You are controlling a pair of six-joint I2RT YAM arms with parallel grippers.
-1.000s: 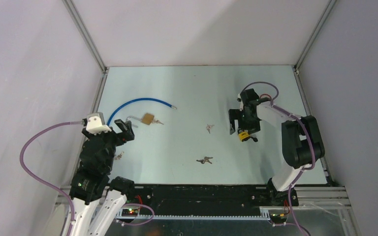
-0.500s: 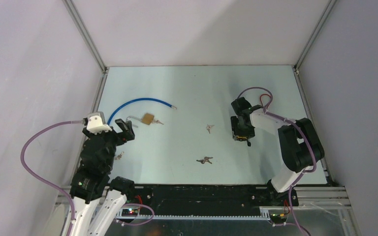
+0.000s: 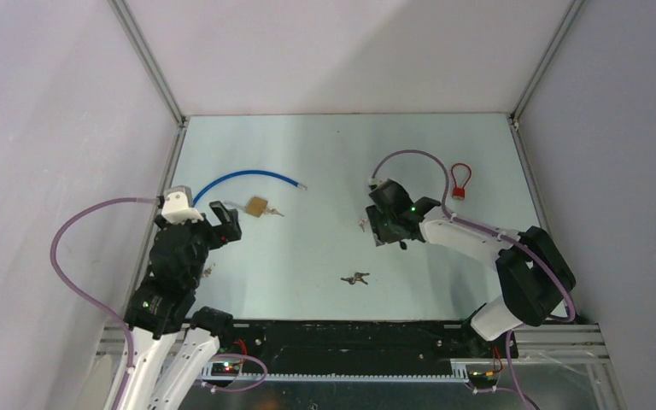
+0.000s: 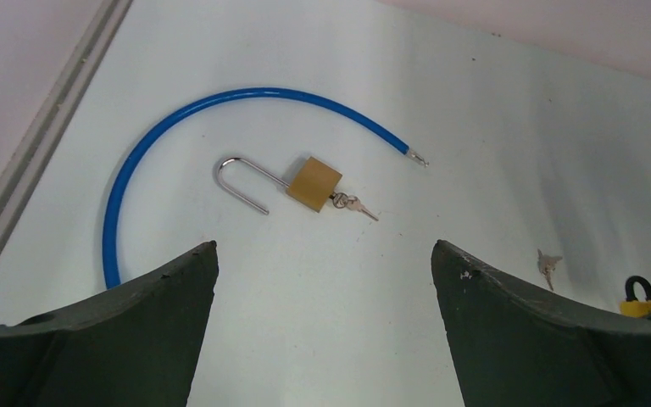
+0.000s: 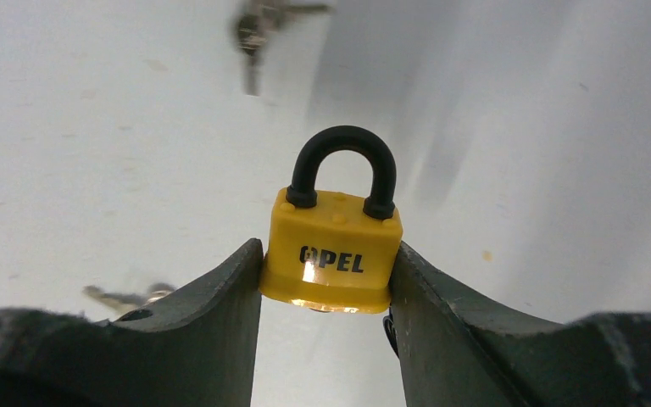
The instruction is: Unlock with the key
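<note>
while the right pincer (image 5: 326, 270) squeezes the yellow black-shackled padlock (image 5: 332, 248), likely steadying it for keying, a small silver key (image 5: 256, 24) lies just ahead.

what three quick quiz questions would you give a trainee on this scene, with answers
1. True or false: the right tool is clamped on the yellow padlock.
2. The brass padlock has its shackle: A swung open, B locked shut, C hidden under the cable.
3. Fill in: the left tool is ___, holding nothing.

Key: 1 true; 2 A; 3 open.
</note>
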